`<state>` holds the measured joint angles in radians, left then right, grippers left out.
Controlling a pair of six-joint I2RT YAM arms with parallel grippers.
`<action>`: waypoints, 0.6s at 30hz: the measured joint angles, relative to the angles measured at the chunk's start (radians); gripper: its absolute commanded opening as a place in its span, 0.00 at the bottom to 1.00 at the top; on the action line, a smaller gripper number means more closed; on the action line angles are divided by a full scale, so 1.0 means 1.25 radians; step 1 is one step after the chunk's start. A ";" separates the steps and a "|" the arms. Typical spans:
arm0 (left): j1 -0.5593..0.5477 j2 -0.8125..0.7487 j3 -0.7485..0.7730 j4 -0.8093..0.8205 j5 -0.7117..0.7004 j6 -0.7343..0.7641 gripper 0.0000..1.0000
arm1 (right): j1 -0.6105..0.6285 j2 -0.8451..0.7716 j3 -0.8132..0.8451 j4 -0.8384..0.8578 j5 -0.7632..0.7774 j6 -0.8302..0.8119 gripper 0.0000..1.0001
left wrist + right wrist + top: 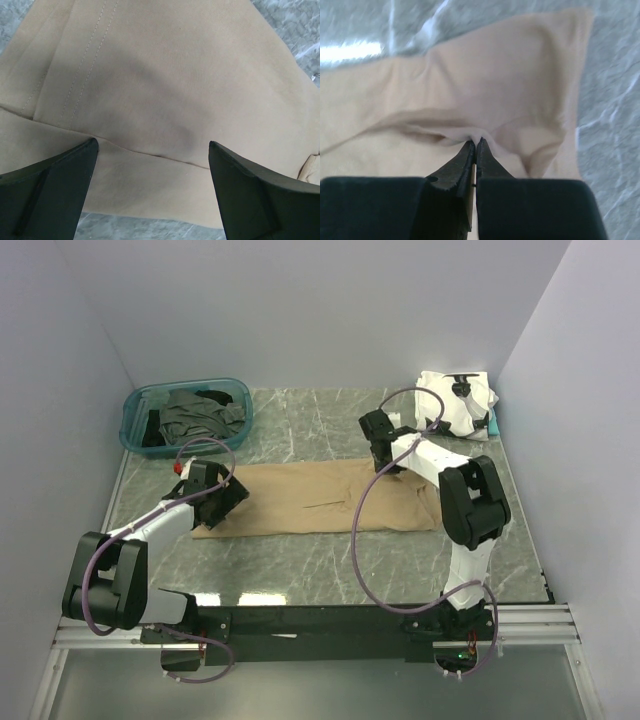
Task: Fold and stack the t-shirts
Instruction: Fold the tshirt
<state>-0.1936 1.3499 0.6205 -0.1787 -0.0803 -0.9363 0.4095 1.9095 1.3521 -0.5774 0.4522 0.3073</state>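
A tan pair of trousers (320, 498) lies spread lengthwise across the middle of the table. My left gripper (222, 502) hovers over its left end, open, with the cloth (175, 75) below its wide-apart fingers (55, 185) and nothing between them (152, 145). My right gripper (385, 462) is at the trousers' far edge, right of centre, and is shut (476, 141) on a pinched ridge of the tan cloth (510, 75). A folded white t-shirt with black patches (455, 405) rests at the back right. Dark grey and black t-shirts (200, 412) lie crumpled in the bin.
The teal plastic bin (135, 405) stands at the back left corner. White walls close in the table on the left, back and right. Marbled grey tabletop (300, 435) shows between the bin, the tan trousers and the white shirt.
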 measured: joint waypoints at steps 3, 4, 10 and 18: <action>0.000 0.000 0.000 -0.001 -0.005 0.005 0.99 | -0.022 0.014 0.029 -0.005 0.012 -0.016 0.00; 0.000 -0.001 0.000 -0.002 -0.007 0.007 1.00 | -0.029 0.016 0.038 -0.006 0.015 -0.022 0.00; 0.000 -0.009 -0.004 -0.008 -0.013 0.023 1.00 | -0.063 0.058 0.117 -0.015 0.027 -0.054 0.14; 0.000 -0.024 -0.009 -0.029 -0.019 0.044 1.00 | -0.075 0.115 0.159 -0.005 0.010 -0.103 0.57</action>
<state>-0.1936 1.3193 0.6090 -0.2153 -0.1040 -0.8818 0.3157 2.0533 1.5505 -0.5838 0.4644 0.1783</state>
